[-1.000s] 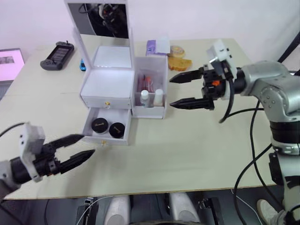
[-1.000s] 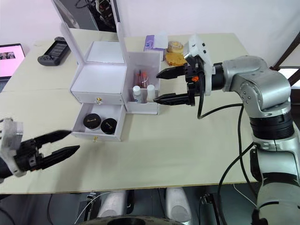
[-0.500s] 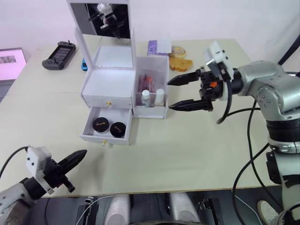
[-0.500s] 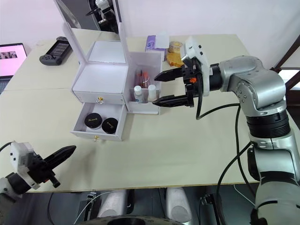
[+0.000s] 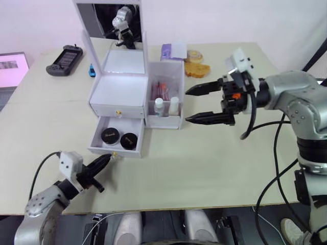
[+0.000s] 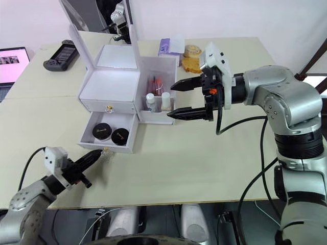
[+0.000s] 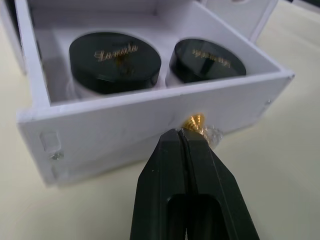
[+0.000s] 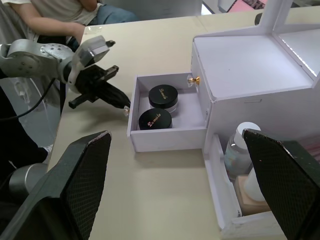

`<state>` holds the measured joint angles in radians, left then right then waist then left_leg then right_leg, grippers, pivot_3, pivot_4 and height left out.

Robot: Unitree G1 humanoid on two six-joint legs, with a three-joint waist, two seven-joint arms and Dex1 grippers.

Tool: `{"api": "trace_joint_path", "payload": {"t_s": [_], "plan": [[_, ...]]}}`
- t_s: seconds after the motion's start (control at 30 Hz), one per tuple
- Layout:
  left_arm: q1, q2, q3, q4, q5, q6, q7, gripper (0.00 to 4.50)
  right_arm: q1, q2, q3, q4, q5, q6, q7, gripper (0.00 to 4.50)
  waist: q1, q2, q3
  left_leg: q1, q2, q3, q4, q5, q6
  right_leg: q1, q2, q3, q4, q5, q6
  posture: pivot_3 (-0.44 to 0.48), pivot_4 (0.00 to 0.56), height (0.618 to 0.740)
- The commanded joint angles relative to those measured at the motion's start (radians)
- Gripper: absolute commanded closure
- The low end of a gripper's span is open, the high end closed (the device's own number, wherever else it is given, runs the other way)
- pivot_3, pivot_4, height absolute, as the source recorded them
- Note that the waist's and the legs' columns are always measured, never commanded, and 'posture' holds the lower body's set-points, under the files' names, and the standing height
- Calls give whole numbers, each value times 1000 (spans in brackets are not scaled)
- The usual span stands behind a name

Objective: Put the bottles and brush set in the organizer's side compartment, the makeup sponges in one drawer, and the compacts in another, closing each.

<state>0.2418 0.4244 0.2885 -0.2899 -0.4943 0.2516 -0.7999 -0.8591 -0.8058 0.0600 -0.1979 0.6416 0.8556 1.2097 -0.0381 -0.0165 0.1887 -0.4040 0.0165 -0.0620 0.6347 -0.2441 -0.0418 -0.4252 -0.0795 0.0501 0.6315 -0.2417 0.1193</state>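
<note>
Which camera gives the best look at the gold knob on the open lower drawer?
The left wrist view: the gold knob sits close up, right at the tip of the shut left hand. In the head views and the right wrist view it is a small speck on the drawer front, with the left hand's tip beside it.

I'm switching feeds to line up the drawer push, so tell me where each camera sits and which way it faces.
Left and right eye views: on the head, looking forward and down over the white plastic organizer; both arms show.
Left wrist view: along the shut left gripper, at the gold knob of the open lower drawer holding two black-lidded round compacts.
Right wrist view: along the open right gripper, past the white-capped clear bottles.
Shared: both wrist views show the compacts; the right wrist view also shows the left gripper.
</note>
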Motion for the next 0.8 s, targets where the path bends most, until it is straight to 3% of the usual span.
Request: {"api": "trace_joint_path", "payload": {"t_s": [0.03,0.27,0.5,0.8], "plan": [[-67,-6,13,-20,-54,19,38,4482,-6,-18,-40,-34,20,4,-11,0,1,0,0,0,0,0,0,0,0,0,0,0,0,0,0,0,150,740],[-173,-2,-44,-2,-44,53,75,4482,-2,-27,-48,-54,34,18,-33,0,3,0,0,0,0,0,0,0,0,0,0,0,0,0,1,0,150,740],[-327,23,-102,119,0,46,70,4482,5,-47,-63,-68,45,29,-49,0,18,0,0,0,0,-1,2,0,0,1,1,0,1,0,0,0,150,740],[-205,94,-19,32,-66,70,28,4482,22,-50,-71,-83,67,36,-73,0,21,1,0,0,0,-1,1,0,0,0,0,0,0,0,0,0,150,740]]}}
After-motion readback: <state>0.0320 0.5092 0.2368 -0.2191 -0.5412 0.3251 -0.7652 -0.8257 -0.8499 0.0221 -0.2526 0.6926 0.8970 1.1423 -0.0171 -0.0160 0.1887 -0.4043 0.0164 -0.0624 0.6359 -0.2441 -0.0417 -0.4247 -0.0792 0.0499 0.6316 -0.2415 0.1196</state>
